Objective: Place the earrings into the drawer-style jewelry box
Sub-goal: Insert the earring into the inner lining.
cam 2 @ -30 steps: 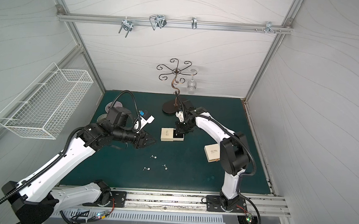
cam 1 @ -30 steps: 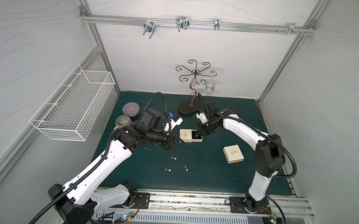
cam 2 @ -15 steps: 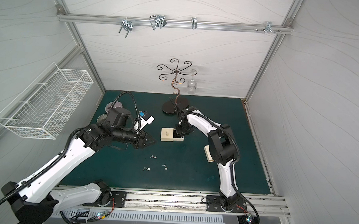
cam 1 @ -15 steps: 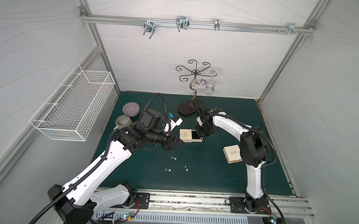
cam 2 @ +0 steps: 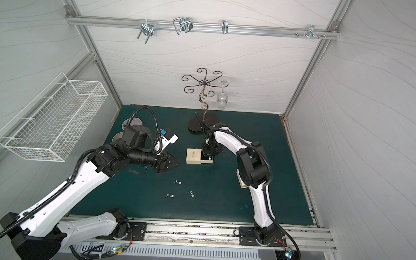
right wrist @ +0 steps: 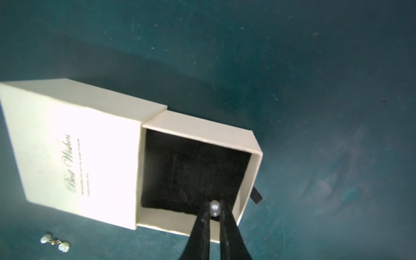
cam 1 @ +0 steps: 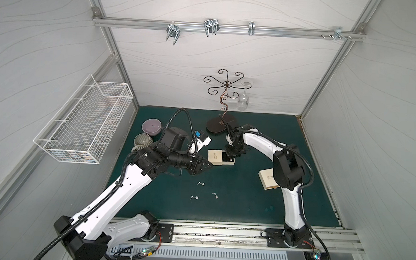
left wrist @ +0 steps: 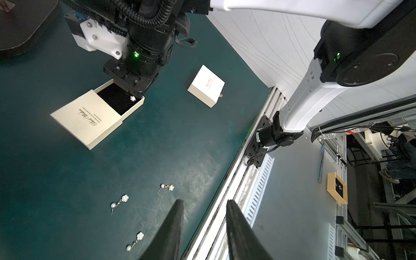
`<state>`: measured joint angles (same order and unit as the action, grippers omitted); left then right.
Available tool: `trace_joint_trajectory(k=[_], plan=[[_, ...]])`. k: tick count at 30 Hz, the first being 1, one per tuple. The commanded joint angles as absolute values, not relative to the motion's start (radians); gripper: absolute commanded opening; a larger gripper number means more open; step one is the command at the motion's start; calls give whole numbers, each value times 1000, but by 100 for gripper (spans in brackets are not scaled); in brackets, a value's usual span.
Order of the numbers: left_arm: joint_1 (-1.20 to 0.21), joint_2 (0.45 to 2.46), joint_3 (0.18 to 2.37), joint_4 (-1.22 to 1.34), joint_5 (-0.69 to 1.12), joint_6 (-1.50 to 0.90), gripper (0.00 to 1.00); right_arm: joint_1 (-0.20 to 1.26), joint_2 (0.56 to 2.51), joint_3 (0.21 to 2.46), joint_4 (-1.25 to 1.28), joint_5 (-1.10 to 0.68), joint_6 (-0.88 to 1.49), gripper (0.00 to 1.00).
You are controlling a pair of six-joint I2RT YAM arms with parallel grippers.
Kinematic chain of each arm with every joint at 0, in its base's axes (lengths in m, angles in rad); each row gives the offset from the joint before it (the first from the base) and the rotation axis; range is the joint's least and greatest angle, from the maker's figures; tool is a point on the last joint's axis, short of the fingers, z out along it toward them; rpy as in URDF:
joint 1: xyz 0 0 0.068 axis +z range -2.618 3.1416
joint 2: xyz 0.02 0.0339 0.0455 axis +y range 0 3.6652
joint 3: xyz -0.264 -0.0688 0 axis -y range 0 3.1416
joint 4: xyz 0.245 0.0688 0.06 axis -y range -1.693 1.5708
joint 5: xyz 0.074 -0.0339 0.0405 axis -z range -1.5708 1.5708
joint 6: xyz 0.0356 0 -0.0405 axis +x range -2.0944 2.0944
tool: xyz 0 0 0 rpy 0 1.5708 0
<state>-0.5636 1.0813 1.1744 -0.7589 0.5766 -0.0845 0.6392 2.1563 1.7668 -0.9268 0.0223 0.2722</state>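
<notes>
One earring (right wrist: pixel 214 209) is pinched by the right end effector (right wrist: pixel 214 202) near the drawer's (right wrist: pixel 209 128) right wall; release might spill it outside; the left end effector (left wrist: pixel 203 204) is parted, empty.

Half hidden behind the right arm's elbow in both top views: second cream box (cam 1: pixel 266 180). Too small there to tell pin from bead: loose earrings (cam 1: pixel 200 184). In the right gripper (right wrist: pixel 214 204), only the bead of the held earring (right wrist: pixel 214 209) showing, pin hidden; small print on the jewelry box (right wrist: pixel 74 144) blurred.
</notes>
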Motion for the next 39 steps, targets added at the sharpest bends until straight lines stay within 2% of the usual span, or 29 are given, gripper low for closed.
trace_joint_trajectory(k=[1,33,39], plan=[[-559,1064,1177,-727,584,-64,35,632,2185,1798,-963,30,268,11],[-555,1054,1164,-715,591,-61,35,638,2255,1836,-957,55,268,13],[-555,1048,1160,-716,588,-64,35,643,2267,1835,-950,37,270,17]])
